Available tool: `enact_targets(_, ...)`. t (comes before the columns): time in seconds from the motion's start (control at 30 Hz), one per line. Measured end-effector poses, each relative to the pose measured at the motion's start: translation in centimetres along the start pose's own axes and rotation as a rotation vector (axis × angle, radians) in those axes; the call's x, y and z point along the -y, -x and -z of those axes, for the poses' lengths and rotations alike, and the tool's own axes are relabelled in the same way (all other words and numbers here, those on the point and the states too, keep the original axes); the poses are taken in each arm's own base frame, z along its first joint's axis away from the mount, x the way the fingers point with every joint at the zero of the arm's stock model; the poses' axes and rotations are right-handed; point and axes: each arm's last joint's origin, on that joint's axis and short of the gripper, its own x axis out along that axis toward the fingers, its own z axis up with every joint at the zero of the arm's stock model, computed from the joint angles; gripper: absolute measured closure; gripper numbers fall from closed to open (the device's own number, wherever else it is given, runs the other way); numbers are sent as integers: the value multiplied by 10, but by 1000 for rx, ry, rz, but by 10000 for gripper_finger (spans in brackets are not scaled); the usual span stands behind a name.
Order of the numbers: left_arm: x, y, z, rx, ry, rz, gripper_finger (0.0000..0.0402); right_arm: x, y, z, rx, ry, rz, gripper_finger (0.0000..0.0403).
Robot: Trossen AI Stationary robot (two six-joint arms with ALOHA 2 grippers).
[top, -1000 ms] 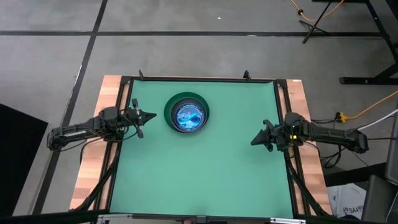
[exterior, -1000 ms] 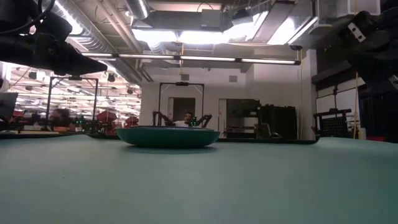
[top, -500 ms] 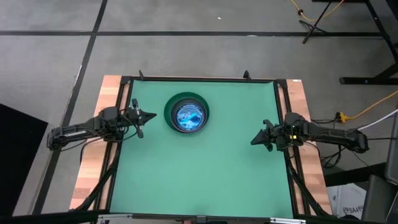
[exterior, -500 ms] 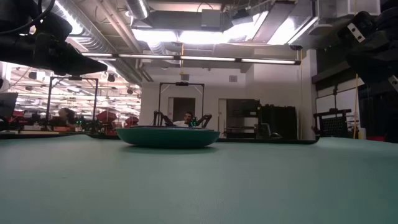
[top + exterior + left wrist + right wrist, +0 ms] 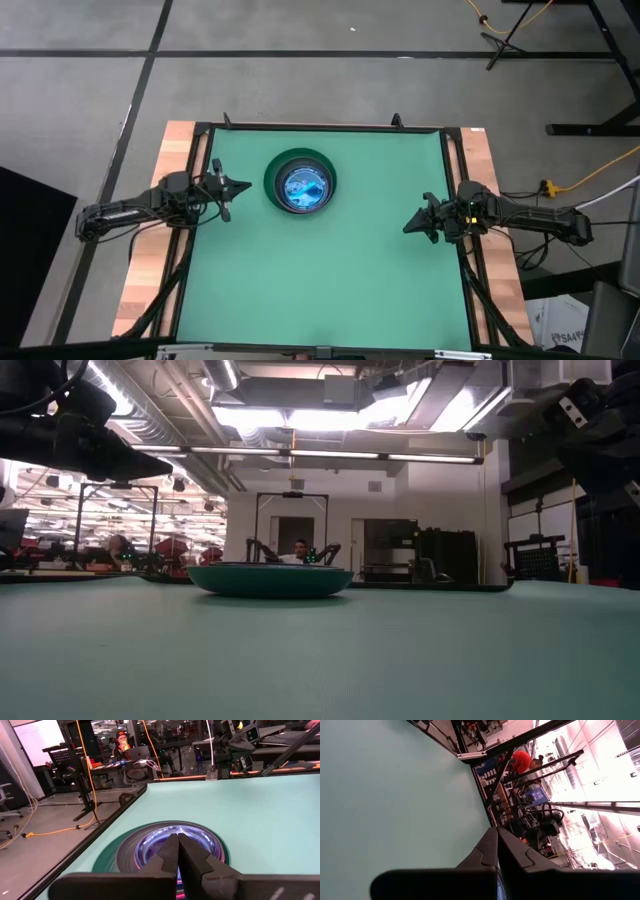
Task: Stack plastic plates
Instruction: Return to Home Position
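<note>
I read the stacking as finished. The plates (image 5: 300,185) sit as one pile on the left half of the worktop (image 5: 330,280), closer to its back edge than its front one and clear of every edge. The big dark green plate (image 5: 271,172) is at the bottom, which makes sense as the widest base. The smaller ones nest inside it with a blue one showing on top; I can't count the layers from here. From table height the pile looks low and level, with nothing tilted.

The left gripper (image 5: 243,186) hangs raised just beside the pile, on the side toward the left edge and not touching it. Its fingers are pressed together on nothing, and its wrist camera looks past them down onto the plates. The right gripper (image 5: 408,228) hangs near the right edge, well apart from the pile, likewise closed and empty.

Both arms being empty and off the pile fits what I take to be the only step left, parking them. The left one is the one I'd watch: it is close enough that a careless swing could nudge the pile, so I'd draw it straight back toward its own edge.
</note>
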Motion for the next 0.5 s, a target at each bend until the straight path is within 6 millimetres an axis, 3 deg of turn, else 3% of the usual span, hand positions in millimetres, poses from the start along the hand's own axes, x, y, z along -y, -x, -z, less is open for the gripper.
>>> enact_targets(0.5, 0, 0, 0, 0, 0, 0, 401, 0, 0, 1, -25, 0, 9, 398)
